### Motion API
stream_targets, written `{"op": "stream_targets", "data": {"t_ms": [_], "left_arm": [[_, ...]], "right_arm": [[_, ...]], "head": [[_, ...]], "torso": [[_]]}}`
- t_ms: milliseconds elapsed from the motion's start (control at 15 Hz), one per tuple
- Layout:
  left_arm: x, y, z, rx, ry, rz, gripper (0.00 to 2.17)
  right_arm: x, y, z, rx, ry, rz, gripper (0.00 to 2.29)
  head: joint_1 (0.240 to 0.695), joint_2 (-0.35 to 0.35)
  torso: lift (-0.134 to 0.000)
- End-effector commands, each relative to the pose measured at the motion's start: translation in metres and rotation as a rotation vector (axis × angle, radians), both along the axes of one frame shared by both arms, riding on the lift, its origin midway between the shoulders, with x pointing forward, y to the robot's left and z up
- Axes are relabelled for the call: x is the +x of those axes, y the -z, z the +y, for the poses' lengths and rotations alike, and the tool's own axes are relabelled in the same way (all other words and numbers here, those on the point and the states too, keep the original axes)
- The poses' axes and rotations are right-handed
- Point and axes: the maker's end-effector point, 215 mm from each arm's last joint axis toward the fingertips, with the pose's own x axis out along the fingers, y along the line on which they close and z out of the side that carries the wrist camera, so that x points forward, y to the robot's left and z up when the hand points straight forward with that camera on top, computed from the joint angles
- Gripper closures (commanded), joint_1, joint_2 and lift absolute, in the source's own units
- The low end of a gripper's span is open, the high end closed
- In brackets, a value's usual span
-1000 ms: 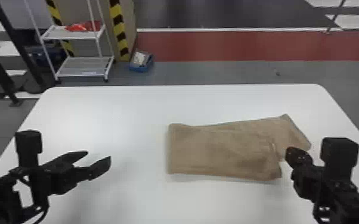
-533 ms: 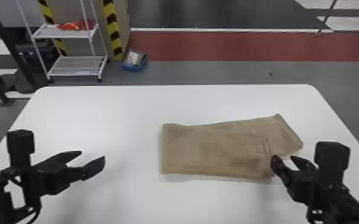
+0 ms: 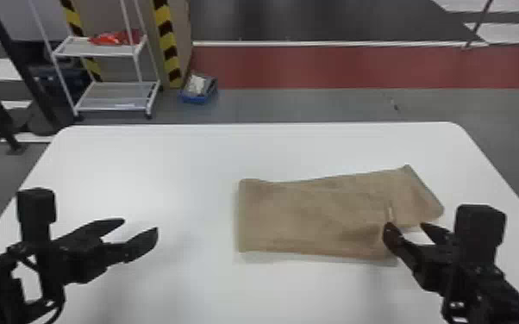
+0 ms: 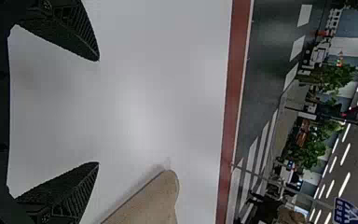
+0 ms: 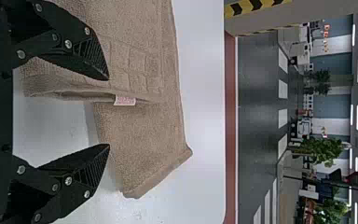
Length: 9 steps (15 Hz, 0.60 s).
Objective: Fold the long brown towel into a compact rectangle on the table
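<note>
Towel point(image 3: 314, 215) lies on the table point(image 3: 164, 172), right of centre, perhaps folded once, its right end point(image 3: 418, 198) uncovered. We see left gripper point(image 3: 140, 225) and right gripper point(image 3: 405, 225) both open; we judge more folding is left.

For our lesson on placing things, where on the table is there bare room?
Bare table lies between the left gripper and the towel, and between the towel and the far edge. Crowded: the towel's right end, by the right gripper.

From the head I looked forward and down across the table point(image 3: 142, 168); from each wrist, turned sideways, I looked out closer over it, all three views sharing the towel point(image 3: 314, 215).
</note>
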Motion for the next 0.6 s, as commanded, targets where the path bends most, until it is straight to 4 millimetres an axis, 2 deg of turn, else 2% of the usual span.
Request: {"op": "stream_targets", "data": {"t_ms": [0, 267, 533], "left_arm": [[-0.003, 0.0, -0.001, 0.002, 0.005, 0.0, 0.08], [-0.008, -0.001, 0.0, 0.006, 0.004, 0.0, 0.08], [-0.009, -0.003, 0.001, 0.009, 0.002, -0.002, 0.08]], "right_arm": [[0.001, 0.001, 0.001, 0.002, -0.001, 0.004, 0.44], [0.006, 0.021, 0.007, 0.022, -0.019, 0.027, 0.44], [0.008, 0.025, 0.011, 0.025, -0.03, 0.021, 0.47]], "head": [[0.695, 0.011], [0.695, 0.009], [0.695, 0.02]], "torso": [[-0.123], [-0.123], [-0.123]]}}
